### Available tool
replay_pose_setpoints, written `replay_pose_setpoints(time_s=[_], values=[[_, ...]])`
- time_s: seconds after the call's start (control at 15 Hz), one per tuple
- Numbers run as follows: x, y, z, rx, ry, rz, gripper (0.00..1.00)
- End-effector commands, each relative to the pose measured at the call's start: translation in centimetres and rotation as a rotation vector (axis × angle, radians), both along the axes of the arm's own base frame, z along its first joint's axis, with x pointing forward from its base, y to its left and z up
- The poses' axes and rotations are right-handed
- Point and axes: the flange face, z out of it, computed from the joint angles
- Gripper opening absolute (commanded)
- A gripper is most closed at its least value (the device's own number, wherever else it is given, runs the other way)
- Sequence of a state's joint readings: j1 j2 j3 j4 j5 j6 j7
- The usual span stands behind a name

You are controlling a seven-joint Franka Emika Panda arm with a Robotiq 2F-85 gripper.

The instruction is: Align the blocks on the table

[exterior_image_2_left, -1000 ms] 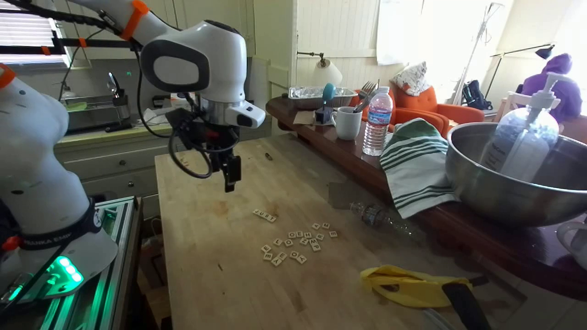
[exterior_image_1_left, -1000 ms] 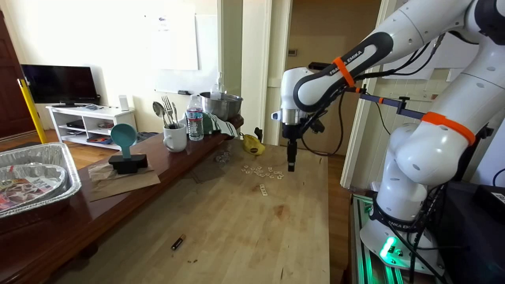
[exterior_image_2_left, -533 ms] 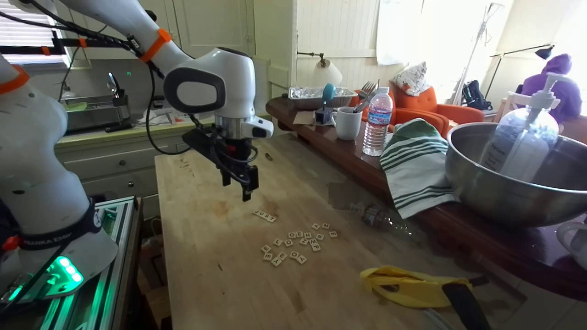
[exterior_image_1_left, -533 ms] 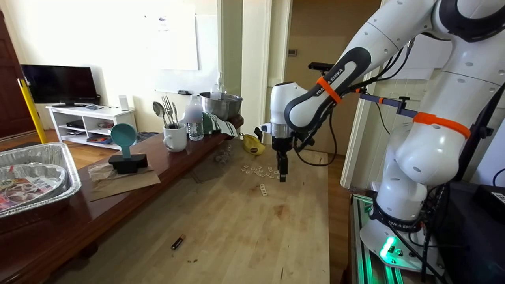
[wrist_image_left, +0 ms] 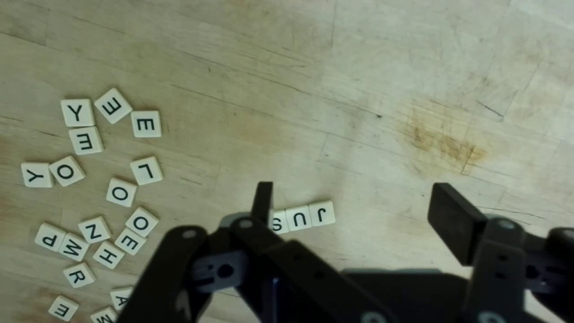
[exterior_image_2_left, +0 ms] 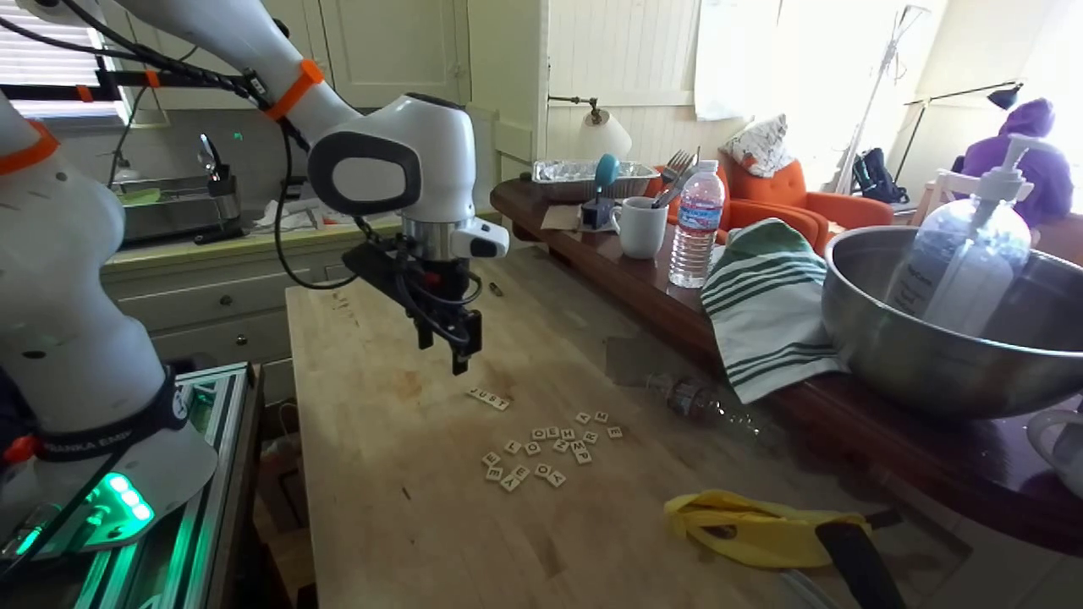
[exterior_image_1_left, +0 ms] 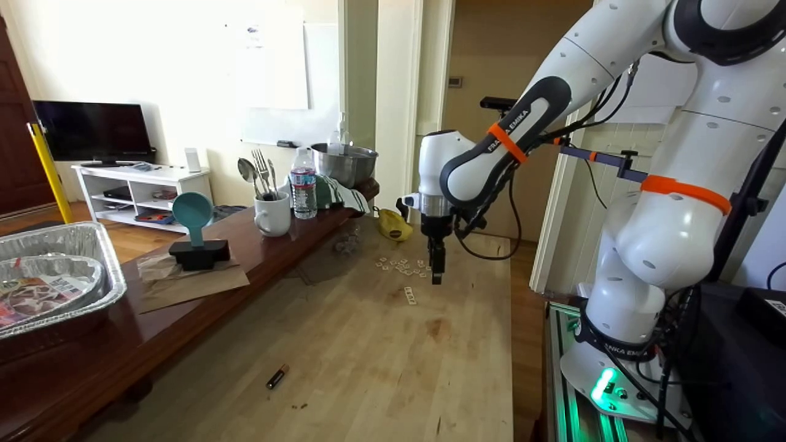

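Note:
The blocks are small cream letter tiles on the light wooden table [exterior_image_2_left: 381, 491]. Several stand in a straight touching row reading JUST [exterior_image_2_left: 488, 398], also seen in an exterior view [exterior_image_1_left: 410, 296]. The other tiles lie scattered beside the row, such as an N tile [exterior_image_2_left: 561, 446] and an L tile [wrist_image_left: 146, 170]. My gripper [exterior_image_2_left: 443, 353] is open and empty, above the table near the row; it also shows in an exterior view [exterior_image_1_left: 437, 279]. In the wrist view, the gripper [wrist_image_left: 353, 197] has its left finger over the row [wrist_image_left: 298, 218], hiding the T. The J, U and part of the S show between the fingers.
A yellow bag [exterior_image_2_left: 761, 541] and a clear plastic bottle [exterior_image_2_left: 689, 397] lie on the table. A battery [exterior_image_1_left: 277, 377] lies at its other end. A raised dark wood counter [exterior_image_1_left: 258, 264] runs along one side, bearing a mug [exterior_image_1_left: 272, 216], a water bottle [exterior_image_1_left: 304, 193] and a metal bowl [exterior_image_2_left: 931, 364].
My arm has moved lower and closer to the JUST row, mostly in the first half second and only slightly since. The gripper has turned a little. The tiles have not moved.

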State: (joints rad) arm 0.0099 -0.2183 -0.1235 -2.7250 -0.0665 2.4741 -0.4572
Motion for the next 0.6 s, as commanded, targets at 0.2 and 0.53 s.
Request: replay_pose_setpoints(time_s=[0.2, 0.53], values=[[1.2, -0.2, -2.4, 0.005, -0.069, 0.009, 0.35], [1.6, 0.3, -4.1, 0.008, -0.153, 0.056, 0.01]])
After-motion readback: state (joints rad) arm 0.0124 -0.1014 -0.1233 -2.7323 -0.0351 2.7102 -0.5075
